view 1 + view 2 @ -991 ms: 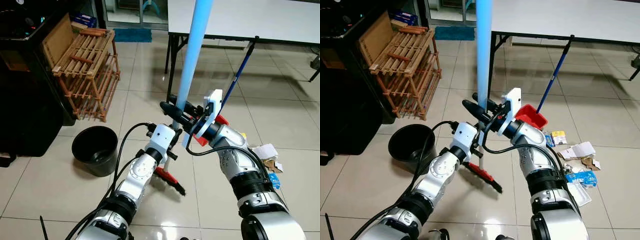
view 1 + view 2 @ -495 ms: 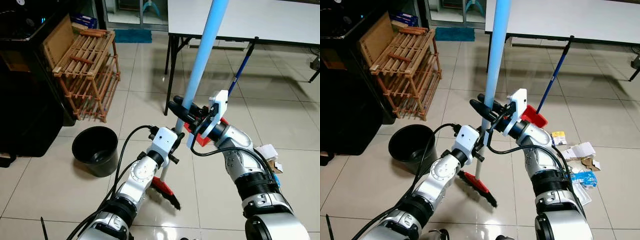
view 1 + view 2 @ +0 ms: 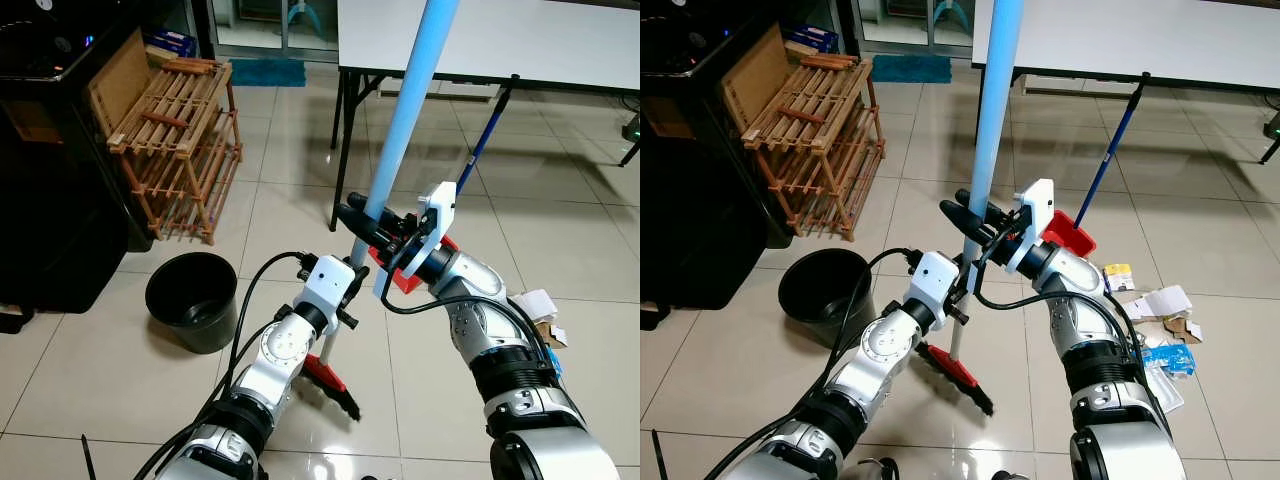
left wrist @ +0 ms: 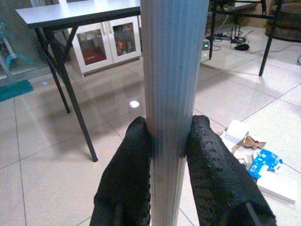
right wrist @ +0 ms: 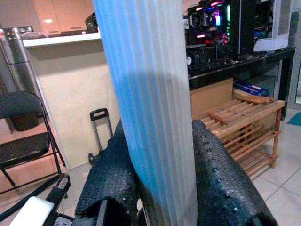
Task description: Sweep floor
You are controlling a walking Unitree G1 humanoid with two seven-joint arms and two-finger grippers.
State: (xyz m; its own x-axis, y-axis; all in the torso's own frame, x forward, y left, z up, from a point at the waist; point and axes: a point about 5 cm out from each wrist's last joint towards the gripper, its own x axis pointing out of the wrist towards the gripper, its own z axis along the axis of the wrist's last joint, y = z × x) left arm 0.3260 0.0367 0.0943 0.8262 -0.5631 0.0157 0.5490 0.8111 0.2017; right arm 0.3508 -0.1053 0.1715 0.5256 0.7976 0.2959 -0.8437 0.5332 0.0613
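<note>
I hold a broom by its light blue handle (image 3: 405, 120) with both grippers, and the handle leans with its top towards the right. Its red and black brush head (image 3: 956, 374) rests on the tiled floor in front of me. My left gripper (image 4: 170, 127) is shut on the lower, paler part of the handle. Higher up, my right gripper (image 5: 157, 129) is shut on the blue part. Scattered litter (image 3: 1155, 320), papers and packets, lies on the tiles to the right of the brush.
A red dustpan (image 3: 1068, 235) with a long blue handle (image 3: 1115, 140) leans by the white table (image 3: 1120, 40) ahead. A black bucket (image 3: 825, 290) stands at left, near a wooden rack (image 3: 810, 140) and dark furniture. Open tiles lie ahead between rack and table.
Over the last second the handle's top swung to the right with my right gripper, and the brush head slid slightly nearer to me. Both grips held.
</note>
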